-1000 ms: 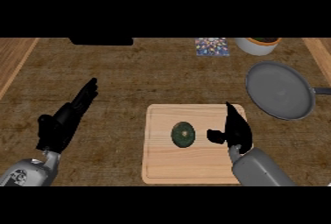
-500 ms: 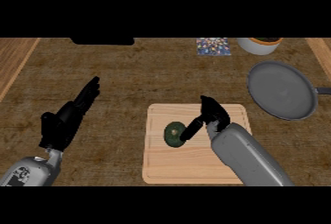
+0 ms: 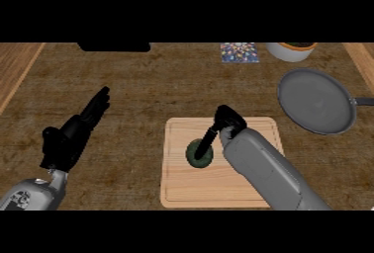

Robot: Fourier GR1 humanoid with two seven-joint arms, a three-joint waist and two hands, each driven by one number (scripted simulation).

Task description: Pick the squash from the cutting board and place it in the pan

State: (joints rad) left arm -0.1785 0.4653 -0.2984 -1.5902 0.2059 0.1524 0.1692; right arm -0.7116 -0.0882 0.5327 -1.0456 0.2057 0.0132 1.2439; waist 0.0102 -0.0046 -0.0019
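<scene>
Right hand (image 3: pixel 223 124) has swung in over the squash (image 3: pixel 199 153) at frame centre, fingers reaching down onto it, closure unclear; grasp imminent.

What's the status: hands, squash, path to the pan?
Right hand fingers curled on squash, on cutting board. Left hand open, resting. Pan unobstructed.

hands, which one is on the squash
The right hand: it is over the cutting board with a finger down on the dark green squash. The left hand rests open on the bare counter, apart from the board.
</scene>
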